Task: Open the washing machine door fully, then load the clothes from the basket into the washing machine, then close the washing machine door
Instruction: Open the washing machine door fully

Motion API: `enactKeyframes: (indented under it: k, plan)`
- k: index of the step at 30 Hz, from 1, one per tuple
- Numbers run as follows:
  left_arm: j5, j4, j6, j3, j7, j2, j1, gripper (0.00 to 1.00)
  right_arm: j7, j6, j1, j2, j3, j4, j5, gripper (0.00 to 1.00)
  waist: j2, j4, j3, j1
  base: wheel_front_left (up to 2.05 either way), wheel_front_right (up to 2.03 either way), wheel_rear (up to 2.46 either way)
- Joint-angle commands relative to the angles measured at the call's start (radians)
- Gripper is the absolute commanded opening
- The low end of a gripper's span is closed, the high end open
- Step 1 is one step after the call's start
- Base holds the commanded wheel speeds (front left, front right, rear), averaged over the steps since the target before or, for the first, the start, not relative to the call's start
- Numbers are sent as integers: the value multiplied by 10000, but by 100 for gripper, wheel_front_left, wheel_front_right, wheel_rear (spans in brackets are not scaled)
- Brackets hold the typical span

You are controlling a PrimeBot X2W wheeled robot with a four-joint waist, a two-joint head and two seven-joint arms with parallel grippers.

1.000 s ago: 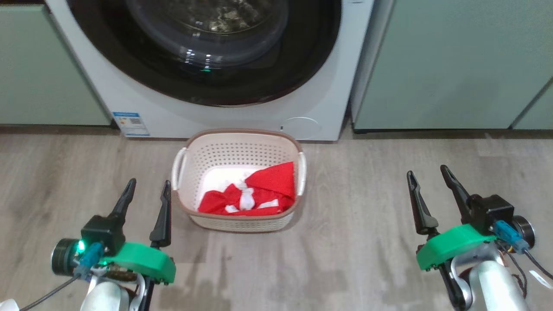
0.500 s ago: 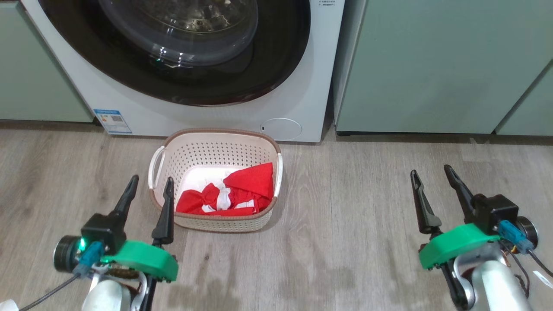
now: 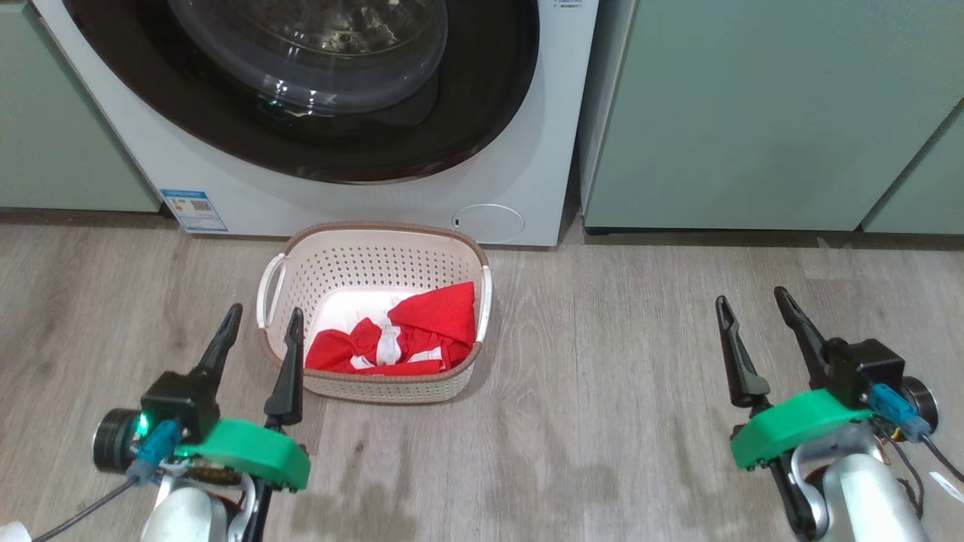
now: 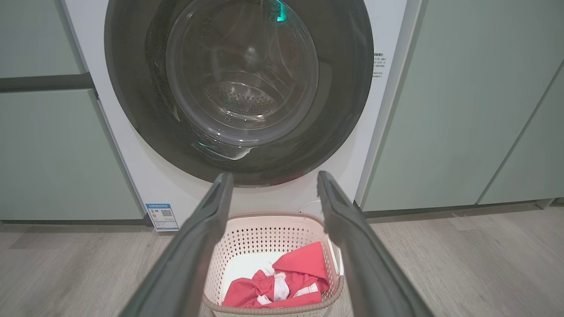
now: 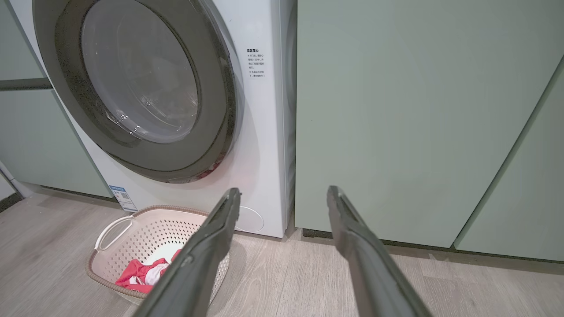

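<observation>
Sitting shut against the front of the white washing machine (image 3: 527, 150), the washing machine door (image 3: 301, 83) shows its glossy black rim and clear domed glass. The basket (image 3: 376, 228) stands on the wood-look floor (image 3: 602, 339) just before the machine, below the door, with the red-and-white clothes (image 3: 429, 331) bunched in its near right part. The left gripper (image 3: 265, 310) hovers beside the basket's near left corner, its fingers spread and holding nothing. The right gripper (image 3: 751, 295) hangs well apart to the right, likewise spread and empty. Pale green cabinets (image 3: 753, 113) flank the machine.
</observation>
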Motion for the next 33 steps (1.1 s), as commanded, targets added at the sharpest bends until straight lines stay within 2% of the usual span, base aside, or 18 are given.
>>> enactKeyframes:
  k: [1,5,6,16,21,23,33]
  plan:
    - [88,-401,-29,394,-128,62,-420,100,-154,-2,-477,-35,236,-333,78,100,0,7,13,0,0,0,0]
    - [107,-394,-48,426,-128,48,-424,100,-178,-2,-487,-35,220,-329,109,100,0,10,32,0,0,0,0]
    - [111,-395,-53,433,-128,44,-425,100,-171,-2,-482,-35,239,-313,178,0,0,10,35,0,0,0,0]
    - [145,-495,-95,517,-128,4,-454,100,-267,-2,-494,-35,345,-393,423,0,0,1,131,0,0,0,0]
    - [150,-572,-111,550,-128,-15,-488,100,-337,-2,-580,-35,398,-443,1240,0,0,19,233,0,0,0,0]
    - [152,-612,-119,572,-128,-23,-520,100,-369,-2,-661,-35,454,-431,2020,0,0,32,311,0,0,0,0]
    - [40,-1070,-208,742,-128,-43,-984,100,-56,-2,-1958,-35,729,-89,8634,0,0,139,1251,0,0,0,0]
